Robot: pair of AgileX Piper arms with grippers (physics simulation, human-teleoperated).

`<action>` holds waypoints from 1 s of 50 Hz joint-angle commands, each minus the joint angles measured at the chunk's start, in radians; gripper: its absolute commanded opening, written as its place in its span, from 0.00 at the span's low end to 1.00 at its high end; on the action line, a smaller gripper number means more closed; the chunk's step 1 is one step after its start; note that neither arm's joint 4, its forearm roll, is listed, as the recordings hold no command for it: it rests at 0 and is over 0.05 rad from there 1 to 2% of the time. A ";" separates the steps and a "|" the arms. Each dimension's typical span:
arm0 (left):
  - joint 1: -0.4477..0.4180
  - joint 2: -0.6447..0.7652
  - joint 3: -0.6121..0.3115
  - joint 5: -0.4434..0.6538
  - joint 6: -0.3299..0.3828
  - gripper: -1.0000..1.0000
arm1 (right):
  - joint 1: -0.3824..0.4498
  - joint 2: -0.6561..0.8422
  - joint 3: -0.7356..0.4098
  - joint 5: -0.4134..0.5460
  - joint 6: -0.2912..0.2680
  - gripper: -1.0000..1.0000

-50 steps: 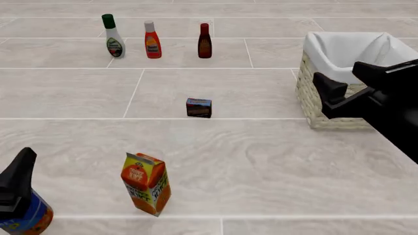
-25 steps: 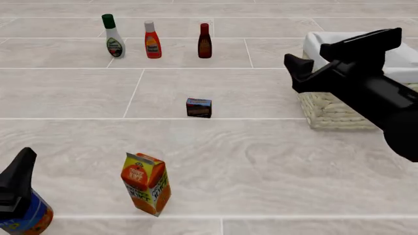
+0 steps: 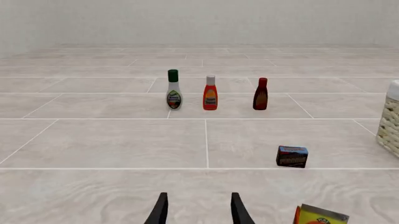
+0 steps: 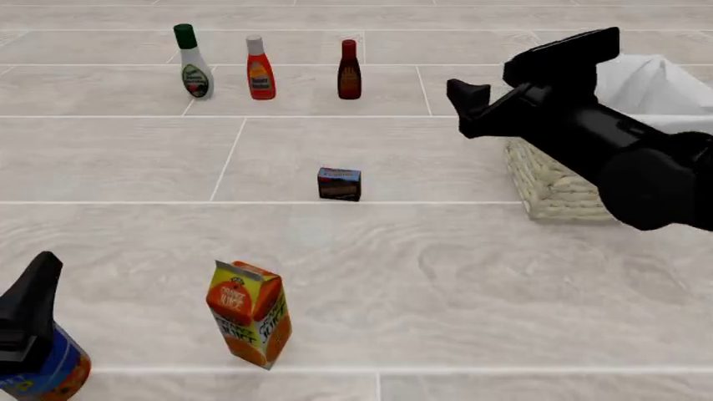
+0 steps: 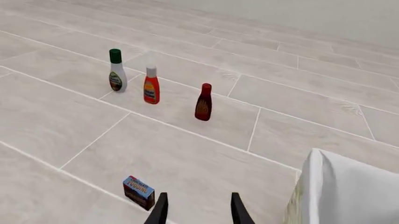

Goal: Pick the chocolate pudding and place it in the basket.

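Note:
The chocolate pudding [image 4: 339, 184] is a small dark brown box lying on the table near the middle; it also shows in the left wrist view [image 3: 292, 156] and the right wrist view [image 5: 139, 192]. The basket [image 4: 548, 182], wicker with a white cloth lining, stands at the right and is partly hidden by my right arm. My right gripper [image 4: 470, 102] is open and empty, raised beside the basket's left rim, right of and beyond the pudding. My left gripper [image 4: 30, 311] is open and empty at the near left; its fingers [image 3: 160, 210] are apart.
An orange juice carton [image 4: 250, 313] stands near front left. A white dressing bottle [image 4: 193, 61], a red bottle [image 4: 260, 68] and a dark brown sauce bottle [image 4: 349, 70] stand in a row at the back. A blue and orange object [image 4: 50, 374] sits under my left gripper.
My right arm has risen and swung left and forward, from in front of the basket to beside its left rim. The pudding and my left arm have not moved.

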 commanded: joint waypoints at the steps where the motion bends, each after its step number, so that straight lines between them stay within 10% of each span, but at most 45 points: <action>1: 0.000 0.000 0.000 0.000 0.000 1.00 | 0.033 0.079 -0.067 0.003 -0.006 1.00; 50: 0.000 0.000 0.000 0.000 0.000 1.00 | 0.146 0.371 -0.437 0.211 -0.065 1.00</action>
